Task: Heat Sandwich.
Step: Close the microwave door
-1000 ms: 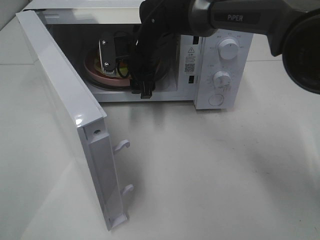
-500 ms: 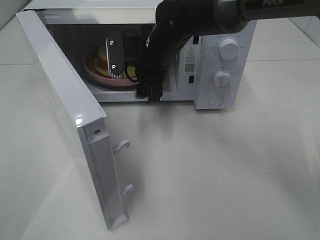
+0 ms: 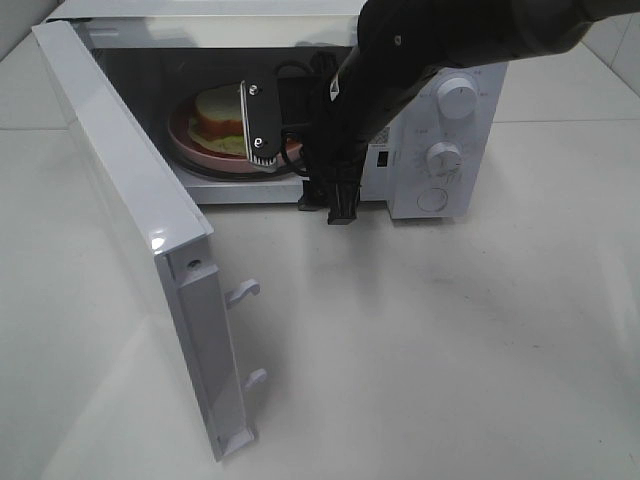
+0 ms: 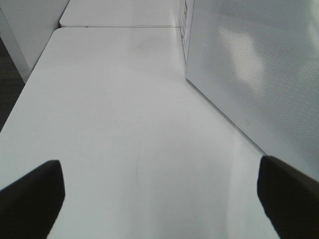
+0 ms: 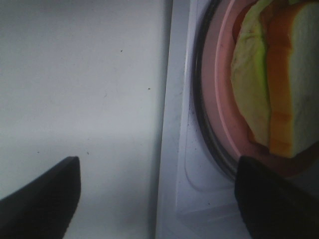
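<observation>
High view first: the microwave (image 3: 450, 190) stands at the far side of the table (image 3: 450, 350), its door (image 3: 120, 190) swung wide to the left, and there's the sandwich (image 3: 220, 105), sitting on the plate (image 3: 185, 130) inside the cavity. The right gripper (image 3: 275, 130) hangs at the mouth, just in front of the plate, touching nothing I can see. By the look of it the loading is done and shutting the door is next. Watch the edges: two latch hooks (image 3: 245, 290) jut from the door's near end, and the arm crosses the opening, so it must clear before the door can swing. Plenty of bare table near and right. Left wrist now: the left gripper (image 4: 159, 199) has its fingers (image 4: 30, 194) spread wide over bare table, holding nothing, with a dotted white panel (image 4: 249, 74) close by, probably the door's outer face, handy for a push. Right wrist: fingers (image 5: 40, 199) wide apart and empty, straddling the front sill (image 5: 174, 124), with sandwich and plate just beyond.
</observation>
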